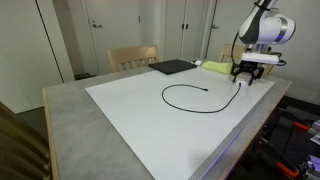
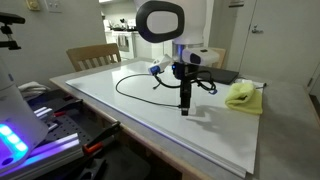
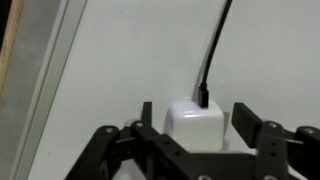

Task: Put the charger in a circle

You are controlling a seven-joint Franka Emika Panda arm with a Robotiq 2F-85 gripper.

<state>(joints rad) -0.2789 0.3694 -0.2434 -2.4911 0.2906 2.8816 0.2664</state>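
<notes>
My gripper (image 3: 194, 112), jaws spread, straddles the white plug (image 3: 197, 128) of the charger (image 1: 185, 97) at the bench (image 1: 70, 105) edge, presumably to close its open loop.

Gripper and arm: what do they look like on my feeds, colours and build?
The arm is white with rounded shells and black joint sections; a dark cable runs down beside it. The gripper is all black, with two linked, angular fingers. No markings are legible.

Soft, even indoor light fills both exterior views, and the broad white flat surface (image 1: 130, 100) looks pale with only faint shadows. A violet-blue glowing strip (image 2: 15, 140) blooms overexposed. The wrist view is dimmer, greyish and soft, with the black metal tool (image 3: 197, 120) blurred.
</notes>
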